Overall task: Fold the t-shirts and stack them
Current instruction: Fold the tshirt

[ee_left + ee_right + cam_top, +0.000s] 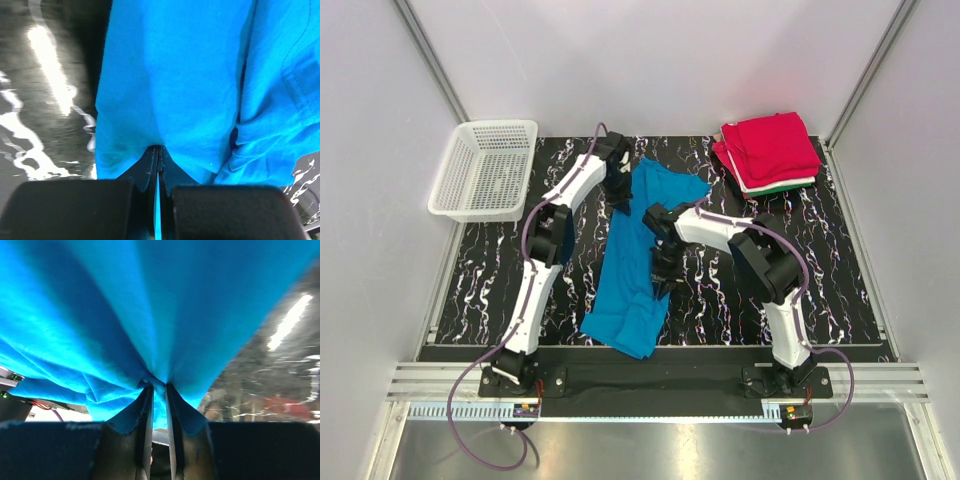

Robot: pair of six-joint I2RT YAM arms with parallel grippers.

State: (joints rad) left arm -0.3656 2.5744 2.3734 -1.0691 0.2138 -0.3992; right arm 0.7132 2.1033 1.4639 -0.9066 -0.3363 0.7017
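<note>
Top external: both claws clenched on the plain bright blue cloth t-shirt (pixel 635 270).
It lies long on the black marbled tabletop (pixel 820 270), axis far to near. Its far left edge sits in the left claw (pixel 618 192); the right claw (pixel 665 272) pinches the right edge midway. Far right, well apart: red-topped stack of folded t-shirts (pixel 770 150). Far left: white plastic mesh basket (pixel 450 185), nothing in it.

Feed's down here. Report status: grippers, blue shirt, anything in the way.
Left gripper shut on blue t-shirt, far end. Right gripper pinching same shirt mid-length. Shirt folded lengthwise into a long strip. Folded stack far right, basket far left, both apart from it.
</note>
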